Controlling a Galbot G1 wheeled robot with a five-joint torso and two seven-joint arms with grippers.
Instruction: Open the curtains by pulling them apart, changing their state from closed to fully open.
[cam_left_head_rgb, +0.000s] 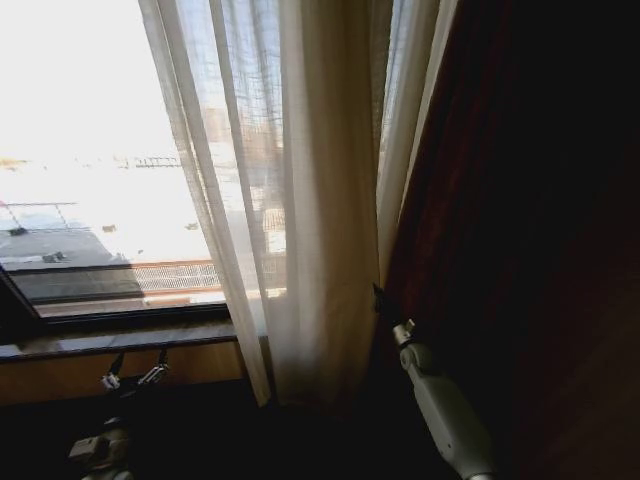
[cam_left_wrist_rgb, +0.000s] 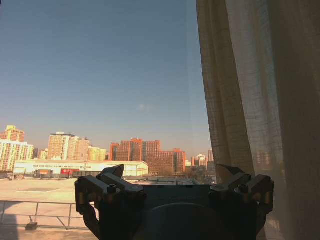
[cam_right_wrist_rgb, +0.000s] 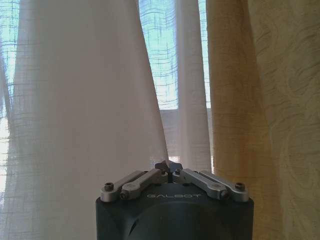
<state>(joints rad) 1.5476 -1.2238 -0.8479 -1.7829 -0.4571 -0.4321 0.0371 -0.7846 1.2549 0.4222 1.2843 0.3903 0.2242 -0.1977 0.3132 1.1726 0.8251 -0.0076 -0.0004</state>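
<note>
The sheer white curtains (cam_left_head_rgb: 300, 200) hang bunched in pleats right of the bare window glass, with a narrower fold (cam_left_head_rgb: 405, 120) against the dark drape. My right gripper (cam_left_head_rgb: 380, 298) sits at the curtain's right edge near sill height. In the right wrist view it (cam_right_wrist_rgb: 167, 166) is shut, fingertips meeting just in front of the sheer folds (cam_right_wrist_rgb: 75, 100), the sheer curtain's edge pinched between them. My left gripper (cam_left_head_rgb: 132, 376) is low by the windowsill, left of the curtains. Its fingers stand wide open (cam_left_wrist_rgb: 172, 175) facing the glass, the curtain edge (cam_left_wrist_rgb: 250, 100) off to one side.
A dark brown drape (cam_left_head_rgb: 520, 200) fills the right side. Patterned yellowish fabric (cam_right_wrist_rgb: 270, 100) hangs beside the sheer folds. A dark windowsill (cam_left_head_rgb: 100, 340) with a wooden panel below runs under the glass. Buildings (cam_left_wrist_rgb: 145, 152) and a railing lie outside.
</note>
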